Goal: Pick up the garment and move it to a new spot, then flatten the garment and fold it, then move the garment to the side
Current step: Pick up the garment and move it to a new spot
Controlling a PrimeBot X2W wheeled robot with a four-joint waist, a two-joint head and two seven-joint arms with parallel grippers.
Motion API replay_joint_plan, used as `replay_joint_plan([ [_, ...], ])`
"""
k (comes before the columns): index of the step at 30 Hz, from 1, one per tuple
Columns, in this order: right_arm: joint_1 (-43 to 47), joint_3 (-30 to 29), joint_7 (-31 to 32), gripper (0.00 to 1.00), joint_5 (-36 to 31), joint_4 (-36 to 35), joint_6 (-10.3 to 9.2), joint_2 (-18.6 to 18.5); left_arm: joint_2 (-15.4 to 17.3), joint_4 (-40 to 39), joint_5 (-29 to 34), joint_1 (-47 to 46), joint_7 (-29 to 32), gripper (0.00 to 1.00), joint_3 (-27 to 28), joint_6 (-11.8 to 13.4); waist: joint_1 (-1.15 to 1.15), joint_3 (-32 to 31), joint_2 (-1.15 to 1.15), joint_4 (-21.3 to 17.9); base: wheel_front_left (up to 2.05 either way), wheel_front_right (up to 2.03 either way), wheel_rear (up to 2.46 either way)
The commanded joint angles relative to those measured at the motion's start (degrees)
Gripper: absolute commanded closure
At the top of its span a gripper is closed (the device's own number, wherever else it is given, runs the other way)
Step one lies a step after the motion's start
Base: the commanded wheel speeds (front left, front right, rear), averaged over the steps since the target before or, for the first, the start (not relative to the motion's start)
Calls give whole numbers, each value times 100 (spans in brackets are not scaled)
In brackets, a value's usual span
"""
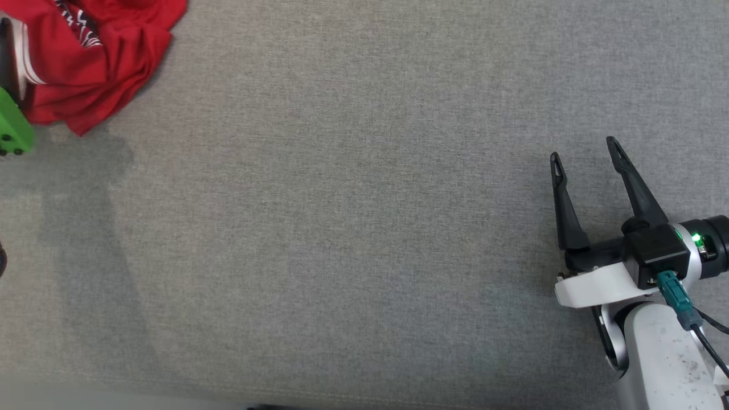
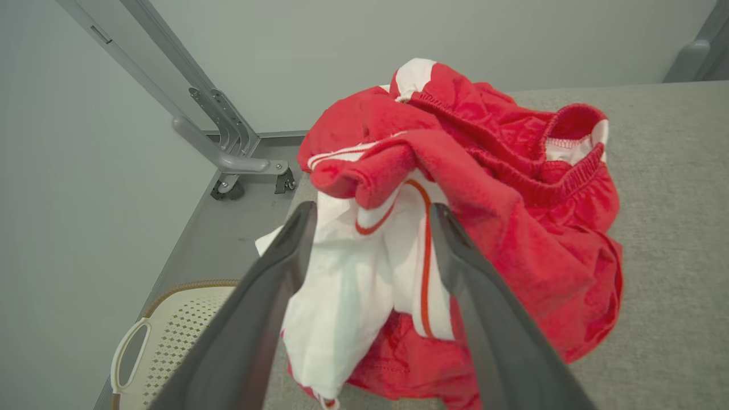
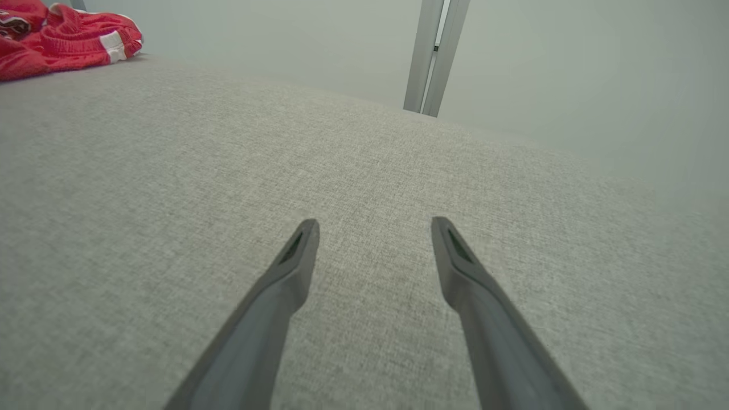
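The garment point(image 1: 97, 62) is a crumpled heap of red cloth with white panels, lying at the far left corner of the grey table point(image 1: 353, 228). In the left wrist view it point(image 2: 484, 188) bulks up just ahead of my left gripper point(image 2: 373, 213), whose fingers stand open on either side of a white fold with a red stripe. My right gripper point(image 1: 584, 151) rests open over bare table at the right, far from the cloth. From the right wrist view that gripper point(image 3: 375, 225) has nothing between its fingers, and the garment point(image 3: 62, 40) lies far off at the upper left.
A green part point(image 1: 12, 128) of my left arm shows at the left edge beside the cloth. Past the table's left edge a white perforated basket point(image 2: 171, 336) sits on the floor near a grey metal frame point(image 2: 216, 131). Another grey post point(image 3: 433, 57) rises behind the table.
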Motion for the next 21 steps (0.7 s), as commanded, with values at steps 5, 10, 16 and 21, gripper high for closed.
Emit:
replay_joint_plan([
  [5,-125,25,-18,0,7,-7,-4,1,84,485,45,-358,-279,0,-65,13,-1,257,0,-243,0,0,0],
  [10,-175,47,-17,0,49,59,-4,13,105,809,-102,-582,-536,64,-380,12,-1,248,0,-292,0,0,0],
  [16,-220,73,-17,0,91,97,-4,24,178,1048,-172,-693,-710,100,-633,12,-1,136,0,-358,0,0,0],
  [21,-239,104,-18,0,198,157,-4,31,281,1134,-260,-766,-739,100,-841,11,-1,-53,0,-415,0,0,0],
])
